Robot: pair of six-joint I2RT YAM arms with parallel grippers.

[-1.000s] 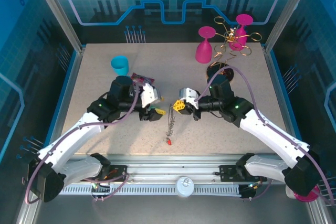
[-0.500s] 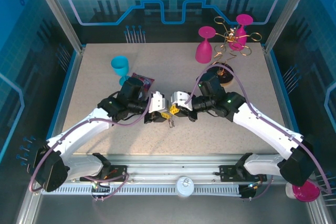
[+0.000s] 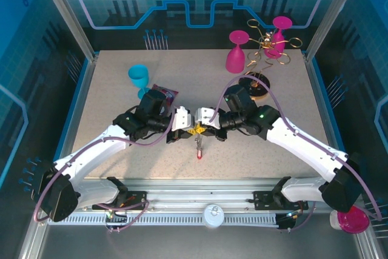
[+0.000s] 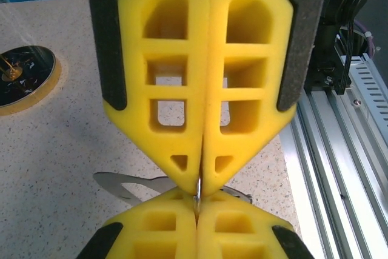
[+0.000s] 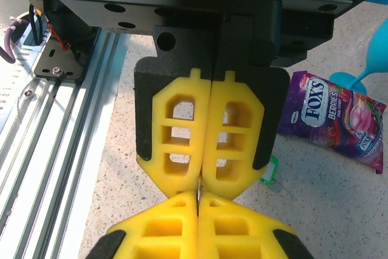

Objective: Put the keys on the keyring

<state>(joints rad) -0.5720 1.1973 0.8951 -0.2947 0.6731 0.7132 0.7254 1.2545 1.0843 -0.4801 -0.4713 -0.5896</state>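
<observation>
Left pincer [image 4: 197, 210] and right pincer [image 4: 200, 174] — both pressed together, tip to tip — pinch the flat grey metal oval keyring [image 4: 121, 184]. The teal plastic cup [image 3: 138, 76] stands upright, contents hidden.

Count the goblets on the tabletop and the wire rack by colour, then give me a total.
Pink goblets: 2
Blue goblet: 1
Total: 3
</observation>
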